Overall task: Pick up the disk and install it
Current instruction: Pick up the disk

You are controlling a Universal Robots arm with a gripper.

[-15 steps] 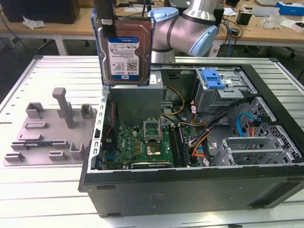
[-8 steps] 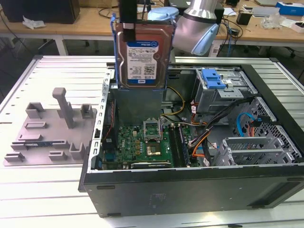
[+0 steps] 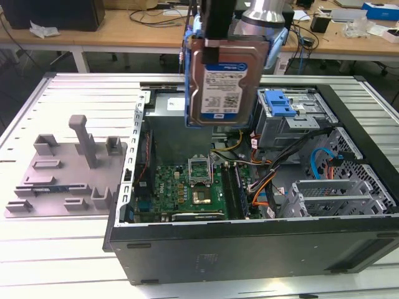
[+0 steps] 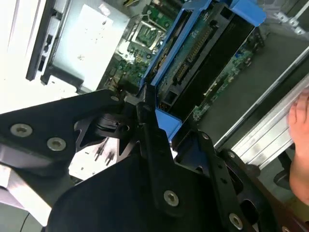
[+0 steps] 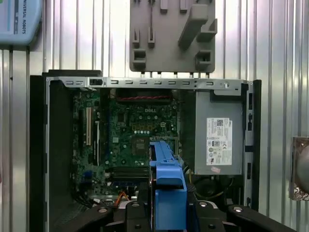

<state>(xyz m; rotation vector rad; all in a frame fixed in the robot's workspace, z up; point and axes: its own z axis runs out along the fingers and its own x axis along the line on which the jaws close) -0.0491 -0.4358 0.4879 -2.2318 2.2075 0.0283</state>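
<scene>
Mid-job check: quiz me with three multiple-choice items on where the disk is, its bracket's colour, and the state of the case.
1. Where is the disk?
A. seated inside the computer case
B. hanging in the claw above the computer case
C. flat on the motherboard

2. The disk's carrier bracket is:
A. red
B. yellow
C. blue

3. The computer case is:
A. open, motherboard exposed
B. closed by a side panel
C. standing upright

Key: 1 B, the claw grips it over the open case. 2 C, blue frames the drive in both wrist views. 3 A, the board shows from above.
</scene>
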